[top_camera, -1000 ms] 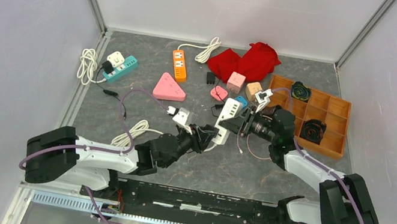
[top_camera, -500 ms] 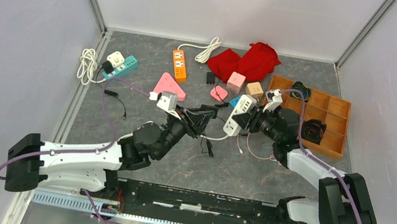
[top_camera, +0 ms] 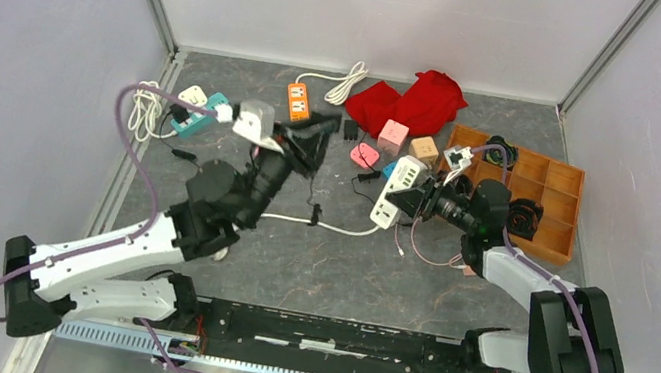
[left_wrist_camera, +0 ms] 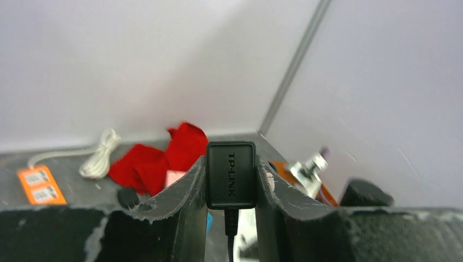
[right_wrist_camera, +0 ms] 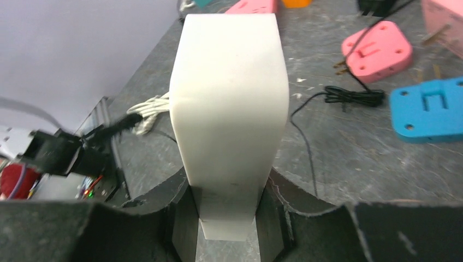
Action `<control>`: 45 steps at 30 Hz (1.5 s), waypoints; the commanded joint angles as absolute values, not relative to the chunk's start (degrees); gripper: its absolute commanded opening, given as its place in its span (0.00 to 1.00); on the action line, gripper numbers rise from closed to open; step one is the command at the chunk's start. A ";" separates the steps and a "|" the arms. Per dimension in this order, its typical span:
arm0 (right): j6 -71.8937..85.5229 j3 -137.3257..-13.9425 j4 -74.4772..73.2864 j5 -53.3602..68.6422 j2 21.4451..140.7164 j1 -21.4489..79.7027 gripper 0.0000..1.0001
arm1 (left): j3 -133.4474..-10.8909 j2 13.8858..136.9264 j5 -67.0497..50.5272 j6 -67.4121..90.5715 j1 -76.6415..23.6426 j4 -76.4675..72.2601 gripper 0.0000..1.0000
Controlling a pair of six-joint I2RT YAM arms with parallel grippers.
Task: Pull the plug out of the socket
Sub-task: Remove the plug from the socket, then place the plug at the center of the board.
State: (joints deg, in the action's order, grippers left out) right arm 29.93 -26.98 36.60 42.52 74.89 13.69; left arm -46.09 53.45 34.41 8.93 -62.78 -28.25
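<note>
The left arm (top_camera: pixel 151 233) is swinging up and away toward the far left of the table (top_camera: pixel 362 278). The left fingers (left_wrist_camera: pixel 185 196) are carrying the black plug (left_wrist_camera: pixel 231 174) well apart from the white socket (top_camera: pixel 399 191), which it sat right beside a second ago. The plug's thin cord (top_camera: pixel 312 206) is now trailing down to the table, and the socket's white cable (top_camera: pixel 330 228) is lying stretched out in the open. The right fingers (right_wrist_camera: pixel 183 218), clamped on the socket, are drifting slightly rightward.
</note>
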 commanded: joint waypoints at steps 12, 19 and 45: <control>33.12 -29.09 52.39 58.74 73.58 13.21 0.00 | -72.06 76.53 4.55 20.74 -32.71 -18.51 0.06; 33.53 -29.12 52.92 59.06 72.95 13.03 0.00 | -78.33 87.27 6.15 23.28 -30.83 -20.19 0.06; 34.66 -29.79 53.44 60.21 75.74 11.54 0.00 | -91.51 123.73 -8.66 32.28 -27.42 -12.08 0.16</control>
